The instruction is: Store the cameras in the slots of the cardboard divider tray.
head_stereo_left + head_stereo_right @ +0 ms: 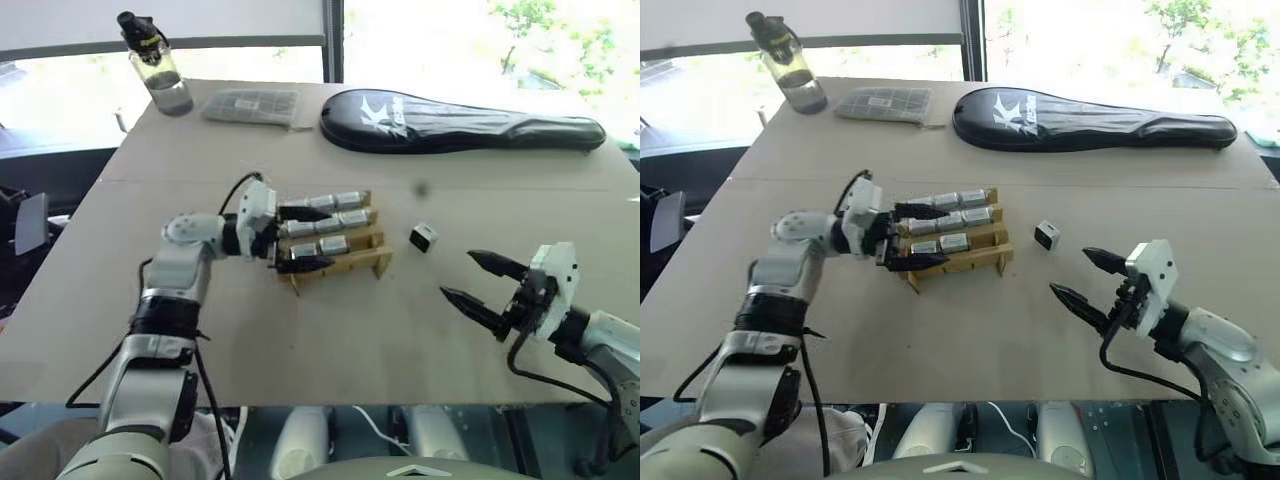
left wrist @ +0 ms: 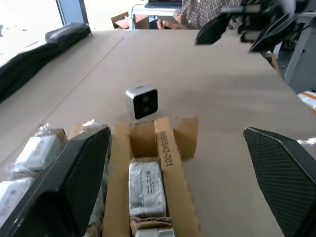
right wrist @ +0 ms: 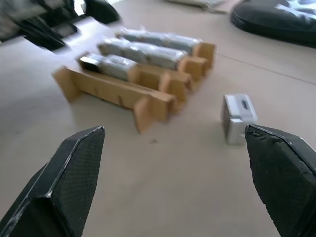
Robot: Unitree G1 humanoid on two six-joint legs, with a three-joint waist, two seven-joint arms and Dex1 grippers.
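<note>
The cardboard divider tray (image 1: 372,258) sits mid-table, and several cameras (image 1: 333,244) lie in its rows. One loose camera (image 1: 423,237) stands on the table just right of the tray, its black face showing in the left wrist view (image 2: 142,101). My left gripper (image 1: 330,237) is open and hovers over the tray's left end, its fingers (image 2: 74,182) either side of a slotted camera (image 2: 145,190), holding nothing. Near the front right, my right gripper (image 1: 455,273) is open and empty. It points at the loose camera (image 3: 238,116) from a short way off.
At the back of the table are a water bottle (image 1: 155,65), a flat grey packet (image 1: 250,105) and a long black racket bag (image 1: 460,122). A person (image 2: 207,12) sits beyond the table's right side in the left wrist view.
</note>
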